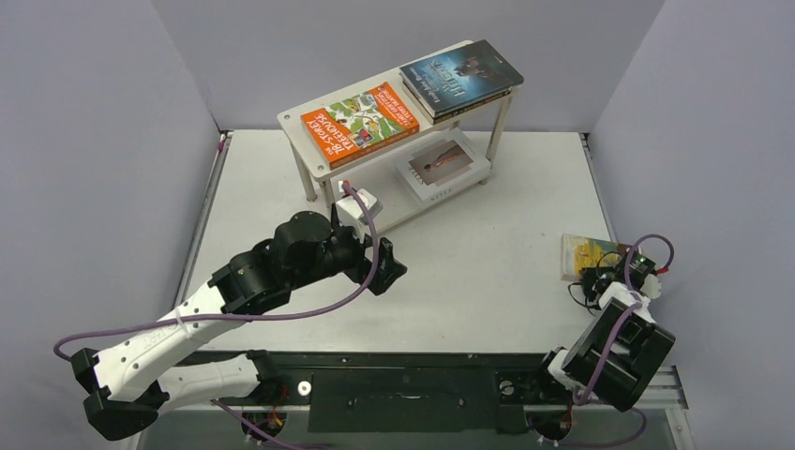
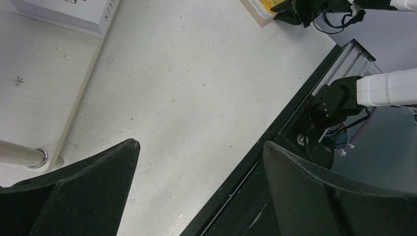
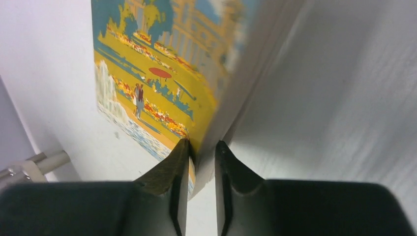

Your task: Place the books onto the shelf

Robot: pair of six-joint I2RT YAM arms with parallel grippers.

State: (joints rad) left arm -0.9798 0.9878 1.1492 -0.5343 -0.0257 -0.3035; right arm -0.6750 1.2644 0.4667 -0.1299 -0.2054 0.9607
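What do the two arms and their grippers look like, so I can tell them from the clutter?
Both arms pair white link shells with black joint housings: left arm, right arm. A purple cable loops along each. The left gripper and right gripper have matte black, wedge-shaped fingers.

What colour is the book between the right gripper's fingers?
Book: yellow-teal illustration, best in right wrist view.

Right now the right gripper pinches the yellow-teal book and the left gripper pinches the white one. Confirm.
Wrong on the left gripper: the left wrist view shows it wide open, holding nothing. The white book lies on the shelf, lower board. The right gripper does pinch the yellow-teal book.
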